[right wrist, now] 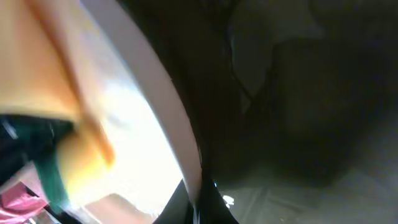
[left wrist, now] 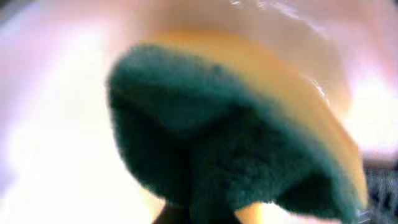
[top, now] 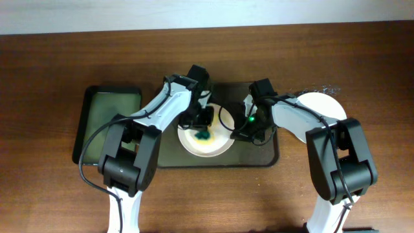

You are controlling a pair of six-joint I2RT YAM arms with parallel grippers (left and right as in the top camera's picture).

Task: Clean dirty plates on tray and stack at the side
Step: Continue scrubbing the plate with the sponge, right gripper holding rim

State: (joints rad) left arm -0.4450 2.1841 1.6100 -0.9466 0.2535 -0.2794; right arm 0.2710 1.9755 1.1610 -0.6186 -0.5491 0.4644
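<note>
— On the brown table, we see a smeared plate on the tray.
— Our left hand clamps a sponge over the tray; our right hand's grip we cannot tell. A second plate lies off the tray.

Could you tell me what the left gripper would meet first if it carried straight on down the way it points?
Most likely the white plate on the tray: the left gripper holds a green-and-yellow sponge right over its inside, though contact is unclear.
</note>
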